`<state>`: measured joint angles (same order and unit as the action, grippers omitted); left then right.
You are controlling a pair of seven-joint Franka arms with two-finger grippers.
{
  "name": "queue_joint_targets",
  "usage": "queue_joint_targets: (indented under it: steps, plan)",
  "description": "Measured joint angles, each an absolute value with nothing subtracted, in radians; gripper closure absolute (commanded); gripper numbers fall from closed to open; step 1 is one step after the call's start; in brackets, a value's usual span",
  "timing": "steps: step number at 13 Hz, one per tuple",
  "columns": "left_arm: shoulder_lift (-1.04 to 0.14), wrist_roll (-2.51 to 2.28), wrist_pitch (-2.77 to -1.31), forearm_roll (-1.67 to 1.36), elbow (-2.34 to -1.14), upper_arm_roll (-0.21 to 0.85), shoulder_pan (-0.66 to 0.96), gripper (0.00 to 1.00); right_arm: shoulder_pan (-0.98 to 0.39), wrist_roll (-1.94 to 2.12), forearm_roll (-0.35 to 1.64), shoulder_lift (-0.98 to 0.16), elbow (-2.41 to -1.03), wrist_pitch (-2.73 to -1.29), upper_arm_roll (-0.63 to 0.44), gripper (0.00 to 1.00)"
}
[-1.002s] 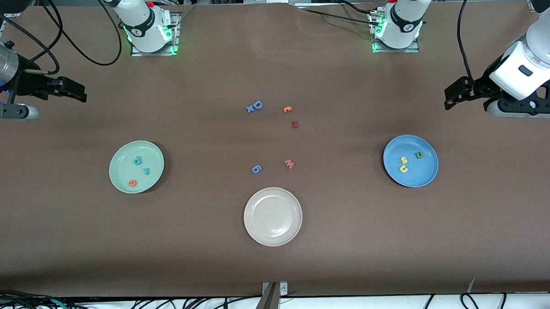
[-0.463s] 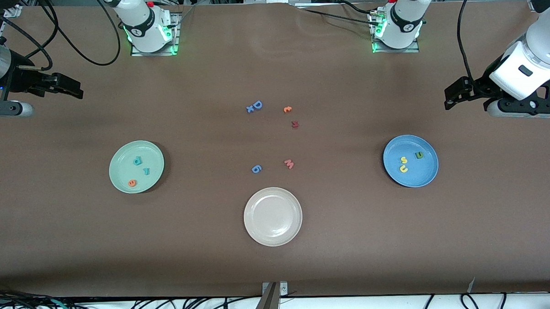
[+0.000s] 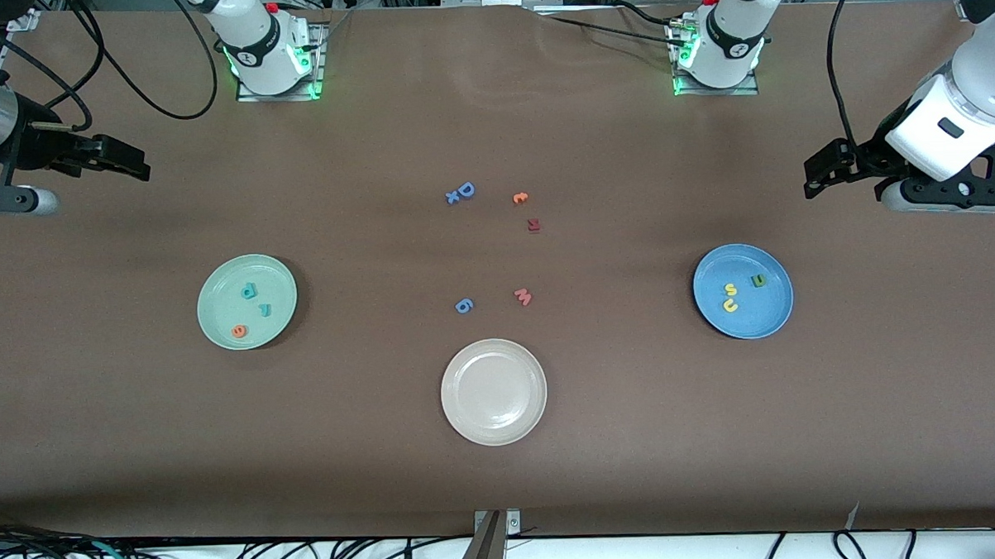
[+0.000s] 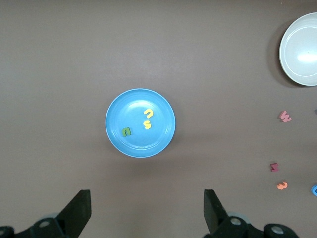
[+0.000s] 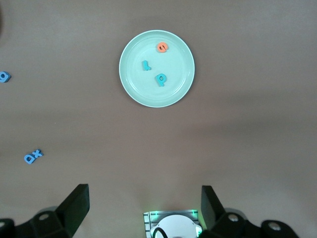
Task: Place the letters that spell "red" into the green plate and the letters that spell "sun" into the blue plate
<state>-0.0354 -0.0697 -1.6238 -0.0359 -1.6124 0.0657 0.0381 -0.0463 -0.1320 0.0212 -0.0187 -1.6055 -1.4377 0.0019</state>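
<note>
The green plate (image 3: 216, 281) (image 5: 174, 94) lies toward the right arm's end of the table. In it are a teal "d" (image 3: 250, 291) (image 5: 160, 80), a teal "r" (image 3: 264, 310) (image 5: 146, 65) and an orange "e" (image 3: 239, 331) (image 5: 162, 47). The blue plate (image 3: 776, 311) (image 4: 161, 106) lies toward the left arm's end and holds a yellow "s" (image 3: 730, 289) (image 4: 147, 124), a yellow "u" (image 3: 730, 306) (image 4: 148, 113) and a dark green "n" (image 3: 758, 281) (image 4: 127, 132). My right gripper (image 3: 139, 168) (image 5: 143, 208) hangs open and empty over bare table at its end. My left gripper (image 3: 815, 179) (image 4: 147, 213) is open and empty over bare table at its end.
A cream-white plate (image 3: 495, 433) sits mid-table, nearest the front camera. Loose letters lie in the middle: a blue "D" with an "x" (image 3: 461, 192), an orange "c" (image 3: 519, 198), a dark red letter (image 3: 533, 224), a pink "m" (image 3: 523, 296), a blue "6" (image 3: 463, 305).
The right arm has drawn back a little toward its end of the table and then settled. The left arm, the plates and the letters have not moved.
</note>
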Motion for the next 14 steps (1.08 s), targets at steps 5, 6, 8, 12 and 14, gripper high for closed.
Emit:
queue_joint_targets:
  steps: [5, 6, 8, 12, 14]
  plan:
    - [-0.035, -0.07, -1.624, -0.036, -1.612, 0.066, 0.038, 0.0, -0.05, -0.131, 0.021, -0.031, -1.594, -1.438, -0.003, 0.0]
    - [-0.035, -0.07, -1.624, -0.036, -1.612, 0.066, 0.038, 0.0, -0.05, -0.131, 0.022, -0.031, -1.594, -1.438, -0.003, 0.0]
    - [-0.035, -0.07, -1.624, -0.036, -1.612, 0.066, 0.038, 0.0, -0.051, -0.131, 0.022, -0.032, -1.594, -1.438, -0.003, 0.0]
    - [-0.035, -0.07, -1.624, -0.036, -1.612, 0.066, 0.038, 0.0, -0.051, -0.13, 0.022, -0.032, -1.594, -1.438, -0.003, 0.0]
    - [-0.035, -0.07, -1.624, -0.036, -1.612, 0.066, 0.038, 0.0, -0.051, -0.13, 0.022, -0.032, -1.594, -1.438, -0.003, 0.0]
